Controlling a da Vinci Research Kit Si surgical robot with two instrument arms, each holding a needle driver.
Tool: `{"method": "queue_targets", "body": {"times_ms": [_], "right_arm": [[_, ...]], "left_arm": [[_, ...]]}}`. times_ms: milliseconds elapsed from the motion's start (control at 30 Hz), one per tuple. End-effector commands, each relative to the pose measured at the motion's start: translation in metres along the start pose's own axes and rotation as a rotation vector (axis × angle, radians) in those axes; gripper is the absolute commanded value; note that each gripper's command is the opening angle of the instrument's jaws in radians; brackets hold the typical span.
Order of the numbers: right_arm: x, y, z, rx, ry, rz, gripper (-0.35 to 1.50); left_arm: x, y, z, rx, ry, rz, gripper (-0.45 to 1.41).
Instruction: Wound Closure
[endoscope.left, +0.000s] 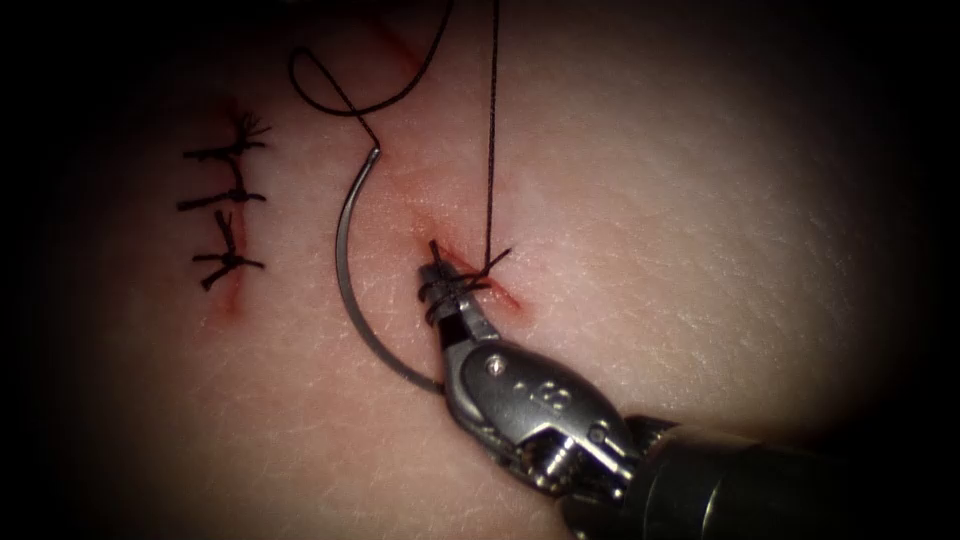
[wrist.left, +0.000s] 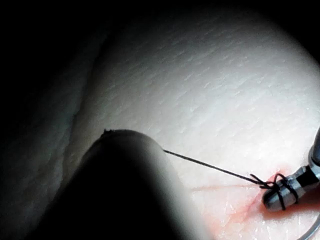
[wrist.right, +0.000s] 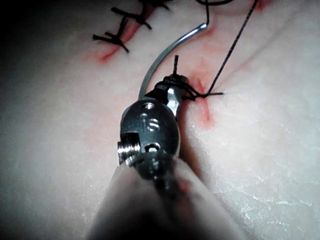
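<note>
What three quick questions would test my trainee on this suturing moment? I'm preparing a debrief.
1. True or false: the right tool grips the needle.
2. How many finished stitches lie left of the needle?
3. What is wound around the right tool's jaws? A thread; B needle; C nothing.
Key: 1 false. The needle lies on the tissue left of the cut with its tip hidden, and the jaws are shut on thread. 2 three. 3 A.

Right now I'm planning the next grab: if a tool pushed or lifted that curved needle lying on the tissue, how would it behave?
The needle probably stays stiff: it keeps one even curve. It looks thin and smooth, so likely light and prone to swivel between jaws. The thread at its upper end lies in a slack loop, so floppy, and might tug slightly. The right tool has thread wrapped around its jaws at the cut.
</note>
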Motion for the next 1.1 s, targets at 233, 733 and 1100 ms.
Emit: {"method": "queue_targets", "body": {"times_ms": [233,733,1100], "right_arm": [[-0.0008,-0.0015,-0.0011,0.015,0.003,-0.010,-0.35],[-0.0016,-0.0019,-0.0030,0.022,-0.002,-0.017,-0.35],[-0.0025,-0.0022,-0.0040,0.034,-0.007,-0.025,-0.35]], "left_arm": [[0.0012,-0.0021,0.0012,0.014,0.022,-0.015,-0.45],[0.0013,-0.0074,0.0006,0.040,0.046,-0.056,-0.45],[0.0015,-0.0094,0.0017,0.060,0.032,-0.048,-0.45]]}}
